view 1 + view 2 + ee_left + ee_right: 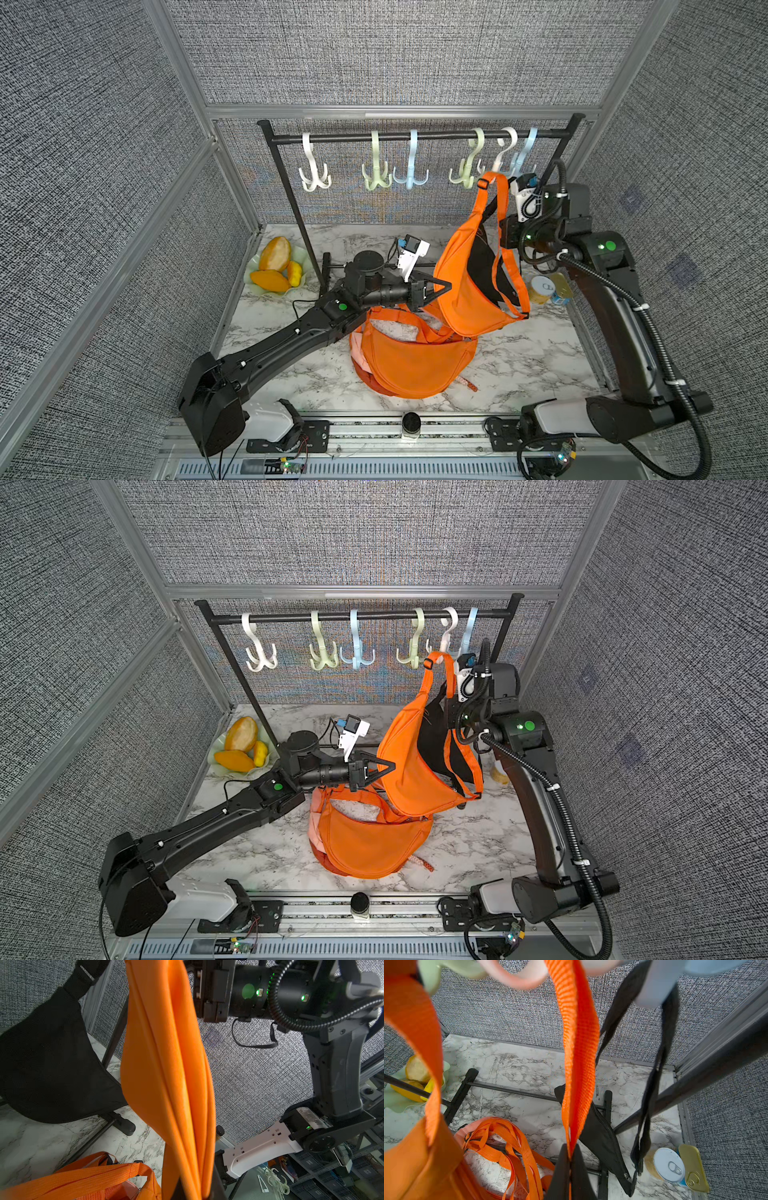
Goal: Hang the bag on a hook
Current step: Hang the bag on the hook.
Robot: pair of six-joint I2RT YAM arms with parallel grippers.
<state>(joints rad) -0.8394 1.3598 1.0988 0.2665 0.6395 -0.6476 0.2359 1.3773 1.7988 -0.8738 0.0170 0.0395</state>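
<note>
Orange bag [465,291] is off the table [519,365], hanging in mid-air at the right end of the rack [345,138], held by both arms. Its strap [579,1043] runs up to the prongs of the white hook [510,143]; can't tell whether it's actually seated on a prong, since the wrist view is blurred there. Right gripper [571,1157] is clamped on the strap below the hook, w/ webbing pinched btwn its fingers. Left gripper [446,286] comes in from the side, closed on a fold of the bag's body fabric. Black bag [52,1059] hangs just behind, w/ its strap over the blue hook [531,143]. Second orange bag [415,361] lies on the table below, straps loose. Bowl of yellow fruit [251,276] sits at the far left and two cans [543,288] at the far right.
</note>
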